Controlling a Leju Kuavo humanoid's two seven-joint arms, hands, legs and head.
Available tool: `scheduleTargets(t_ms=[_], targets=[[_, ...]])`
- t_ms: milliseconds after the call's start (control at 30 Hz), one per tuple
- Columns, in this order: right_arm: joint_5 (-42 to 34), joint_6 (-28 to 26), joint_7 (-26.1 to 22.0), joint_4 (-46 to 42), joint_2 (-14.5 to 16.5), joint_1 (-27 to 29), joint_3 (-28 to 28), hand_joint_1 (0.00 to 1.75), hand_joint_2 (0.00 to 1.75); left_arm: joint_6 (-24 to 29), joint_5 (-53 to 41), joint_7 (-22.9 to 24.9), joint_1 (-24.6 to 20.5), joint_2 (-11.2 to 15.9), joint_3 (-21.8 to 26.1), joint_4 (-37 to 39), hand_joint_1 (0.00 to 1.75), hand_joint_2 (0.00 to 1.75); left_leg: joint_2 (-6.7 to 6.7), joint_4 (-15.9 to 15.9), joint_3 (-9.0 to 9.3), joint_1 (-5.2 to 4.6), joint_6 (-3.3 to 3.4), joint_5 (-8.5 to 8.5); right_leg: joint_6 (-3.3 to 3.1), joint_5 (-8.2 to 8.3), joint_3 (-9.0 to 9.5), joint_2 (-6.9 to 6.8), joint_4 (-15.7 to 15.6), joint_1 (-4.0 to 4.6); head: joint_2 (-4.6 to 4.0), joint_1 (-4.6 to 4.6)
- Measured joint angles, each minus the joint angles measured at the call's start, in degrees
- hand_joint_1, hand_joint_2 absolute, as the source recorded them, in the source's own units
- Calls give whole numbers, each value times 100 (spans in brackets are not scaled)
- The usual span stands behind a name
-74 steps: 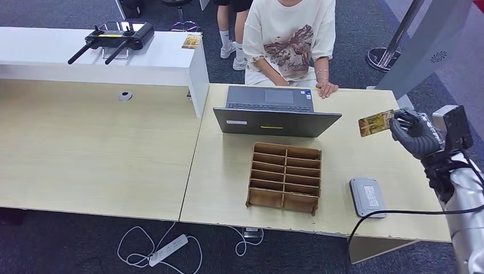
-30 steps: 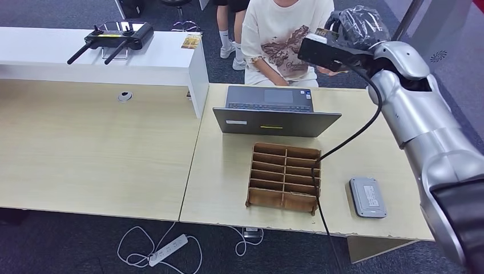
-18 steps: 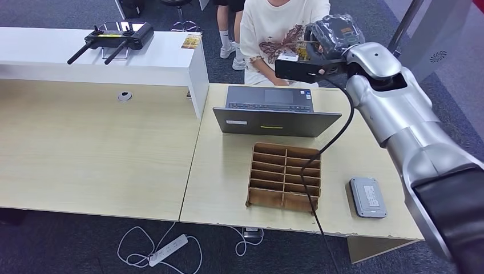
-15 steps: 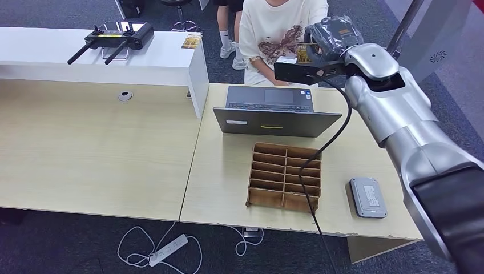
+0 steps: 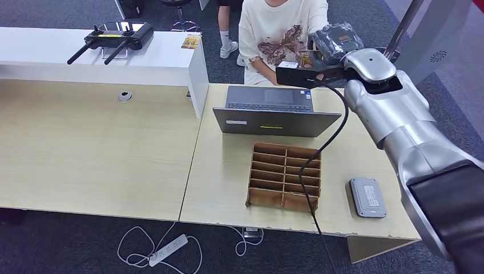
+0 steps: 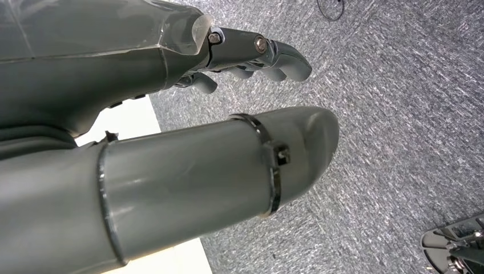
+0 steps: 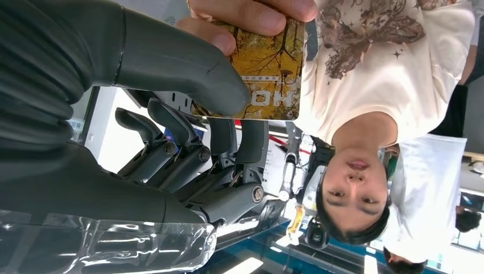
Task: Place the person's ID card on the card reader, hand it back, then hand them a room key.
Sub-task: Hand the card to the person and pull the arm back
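Note:
My right hand (image 5: 337, 39) reaches over the laptop toward the seated person (image 5: 279, 28) and pinches a yellow card (image 5: 304, 59) printed with autumn trees. In the right wrist view my thumb (image 7: 188, 68) presses on the card (image 7: 268, 74), with the other fingers behind it. The person's fingers (image 7: 251, 14) grip the card's opposite end. The grey card reader (image 5: 368, 197) lies near the table's front right edge. My left hand (image 6: 188, 142) hangs over grey carpet, fingers apart and holding nothing.
An open grey laptop (image 5: 274, 114) stands between me and the person. A wooden slotted organizer (image 5: 285, 177) sits in front of it. On the white counter (image 5: 148, 63) at the back left lie a black controller (image 5: 117, 35) and another yellow card (image 5: 192, 41).
My right arm swung from the table's right edge up and across to the person, carrying the card. In the last half second it barely shifted.

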Motion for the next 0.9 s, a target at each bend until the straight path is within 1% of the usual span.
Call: scheduleTargets(t_ms=[33,100,133,167,333,467,633,767,900], targets=[[2,-1,5,12,2,0,3,123,175,1,-1,0,0,0,0,0,0,0,0,0,0,0,0,0,0,0,0,0,0,0,0,1],[8,-1,16,32,4,0,5,36,175,2,-3,0,1,0,0,0,0,0,0,0,0,0,0,0,0,0,0,0,0,0,0,1],[11,0,17,41,6,0,5,5,175,3,-7,0,1,0,0,0,0,0,0,0,0,0,0,0,0,0,0,0,0,0,0,1],[10,0,18,50,10,1,4,0,175,4,-12,0,1,0,0,0,0,0,0,0,0,0,0,0,0,0,0,0,0,0,0,1],[-116,-113,-36,71,28,5,-88,0,175,16,-27,4,1,0,0,0,0,0,0,0,0,0,0,0,0,0,0,0,0,0,0,1],[-494,-382,-204,25,33,27,-377,0,175,40,-14,11,2,-2,0,0,0,0,0,0,0,0,0,0,0,0,0,0,-1,0,0,1],[-1208,-532,-558,-106,33,146,-957,0,175,64,-3,27,2,-2,0,0,0,0,0,0,1,0,0,0,0,0,0,0,-1,0,0,0],[-1929,-627,-971,-291,33,313,-1540,0,175,98,28,35,2,-2,0,0,0,0,0,0,1,0,0,0,0,0,0,0,-2,0,0,0],[-2751,-481,-1428,-656,24,653,-2129,0,175,121,109,35,4,-2,0,0,0,0,0,0,1,0,0,0,0,0,0,0,-3,0,0,1]])
